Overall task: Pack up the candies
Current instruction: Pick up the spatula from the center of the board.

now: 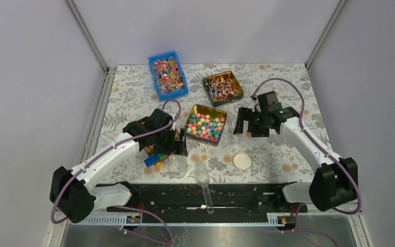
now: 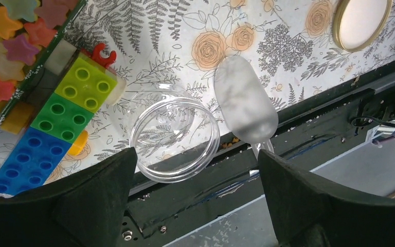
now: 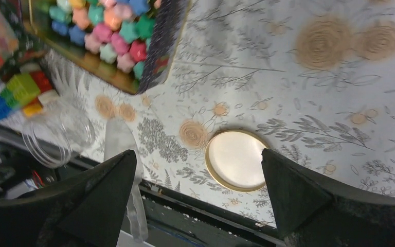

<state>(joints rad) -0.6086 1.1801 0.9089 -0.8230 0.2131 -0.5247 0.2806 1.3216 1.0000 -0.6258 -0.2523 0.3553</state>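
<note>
The candies (image 1: 205, 126) are small star-shaped pieces in pink, green, blue, yellow and orange, filling an open gold tin (image 1: 193, 111) at the table's middle. They also show at the top left of the right wrist view (image 3: 113, 25). My left gripper (image 1: 177, 142) hangs open and empty just left of the tin, above a clear glass jar (image 2: 175, 133). My right gripper (image 1: 247, 125) is open and empty just right of the tin, above a round gold-rimmed lid (image 3: 235, 159).
A translucent plastic scoop (image 1: 204, 177) lies beside the jar (image 1: 177, 165), its handle over the black front rail. Stacked toy bricks (image 1: 153, 158) lie left of the jar. A blue bin (image 1: 168, 74) and a second tin (image 1: 222, 87) of wrapped sweets stand behind. The lid (image 1: 242, 161) lies front right.
</note>
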